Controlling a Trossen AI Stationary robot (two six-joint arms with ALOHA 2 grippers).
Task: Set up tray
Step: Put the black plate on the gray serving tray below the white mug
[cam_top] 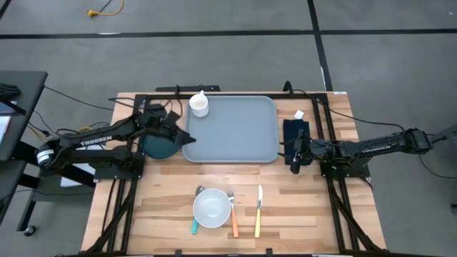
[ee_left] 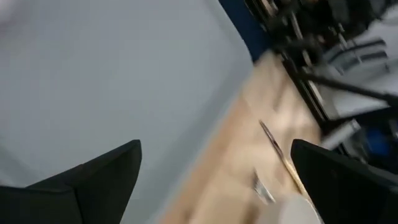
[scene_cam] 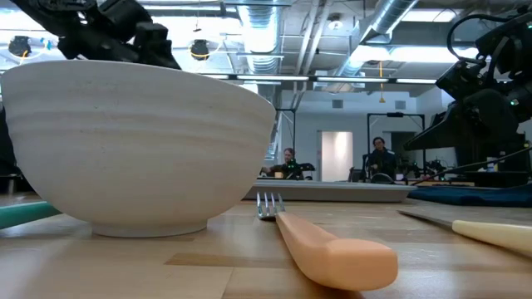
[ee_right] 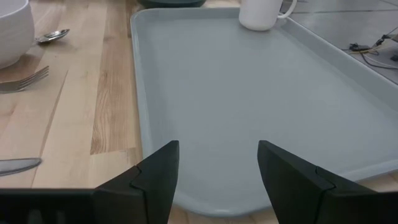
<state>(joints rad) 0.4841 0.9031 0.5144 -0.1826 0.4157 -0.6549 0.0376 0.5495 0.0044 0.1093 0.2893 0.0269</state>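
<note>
The pale grey-blue tray lies flat on the table's far middle, and a white mug stands in its far-left corner. My left gripper hovers open over the tray's near-left corner, just right of the dark teal plate. My right gripper is open at the tray's right edge, its fingers pointing left across the tray. In the right wrist view the tray's rim lies just ahead of the fingertips, and I see no touch.
A dark napkin lies right of the tray, under my right arm. Near the table's front edge are a white bowl, a spoon, an orange-handled fork and a yellow-handled knife. Black frame rails run along both sides.
</note>
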